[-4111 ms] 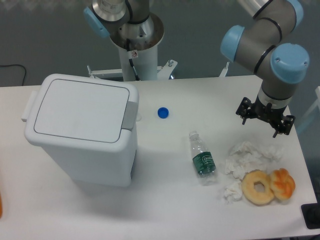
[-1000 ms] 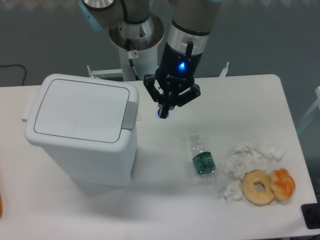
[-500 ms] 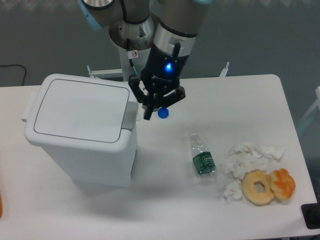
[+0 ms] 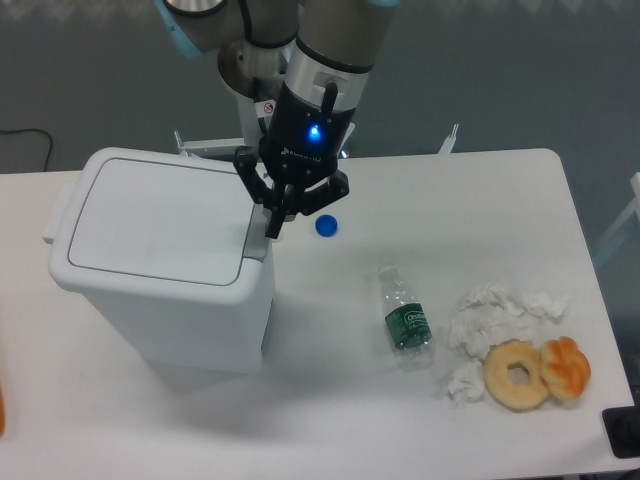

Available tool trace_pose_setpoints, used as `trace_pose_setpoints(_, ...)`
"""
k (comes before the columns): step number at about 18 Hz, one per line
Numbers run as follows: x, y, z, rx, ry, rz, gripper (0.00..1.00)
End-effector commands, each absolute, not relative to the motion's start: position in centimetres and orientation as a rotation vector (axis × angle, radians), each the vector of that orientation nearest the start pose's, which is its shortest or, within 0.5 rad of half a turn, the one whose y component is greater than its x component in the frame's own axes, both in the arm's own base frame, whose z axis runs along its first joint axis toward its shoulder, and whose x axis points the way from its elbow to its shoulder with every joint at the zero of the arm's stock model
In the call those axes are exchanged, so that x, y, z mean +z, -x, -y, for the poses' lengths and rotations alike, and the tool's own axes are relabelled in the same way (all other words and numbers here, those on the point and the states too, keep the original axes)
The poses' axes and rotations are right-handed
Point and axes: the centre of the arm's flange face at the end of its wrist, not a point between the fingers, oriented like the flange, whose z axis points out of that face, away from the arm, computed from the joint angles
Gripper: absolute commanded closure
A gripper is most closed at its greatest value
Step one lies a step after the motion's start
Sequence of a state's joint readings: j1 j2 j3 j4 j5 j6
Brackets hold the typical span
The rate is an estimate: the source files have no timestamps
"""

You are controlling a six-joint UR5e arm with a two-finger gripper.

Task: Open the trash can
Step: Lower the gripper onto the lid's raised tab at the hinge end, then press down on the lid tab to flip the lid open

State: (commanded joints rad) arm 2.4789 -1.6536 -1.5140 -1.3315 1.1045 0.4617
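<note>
The trash can (image 4: 165, 262) is a large white boxy bin on the left of the table, its flat lid down. Its grey push tab (image 4: 258, 240) is on the right edge of the lid. My gripper (image 4: 272, 227) hangs from the arm with a blue light lit on the wrist. Its fingers are drawn together and point down, right over the grey push tab. I cannot tell whether the fingertips touch the tab. It holds nothing.
A blue bottle cap (image 4: 326, 226) lies just right of the gripper. A small plastic bottle (image 4: 404, 314) lies mid-table. Crumpled white tissues (image 4: 492, 312), a bagel (image 4: 516, 375) and a pastry (image 4: 566, 366) lie at the front right. The robot base (image 4: 272, 90) stands behind.
The gripper has moved left from above the blue cap to over the trash can's grey push tab. The lid has stayed down.
</note>
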Motion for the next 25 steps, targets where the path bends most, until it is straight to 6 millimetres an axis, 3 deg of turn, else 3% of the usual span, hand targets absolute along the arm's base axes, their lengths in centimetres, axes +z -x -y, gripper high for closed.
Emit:
trace_pose_setpoints(18, 49.82, 31.98, -47.62, -0.321, 2.629, 0.526, 1.00)
trace_pose_setpoints(23, 50.52, 32.17, -47.82, -0.309, 2.614, 0.521, 1.00)
trace_pose_setpoints(25, 50.61, 32.36, -47.86, -0.296, 2.606, 0.514, 0.87)
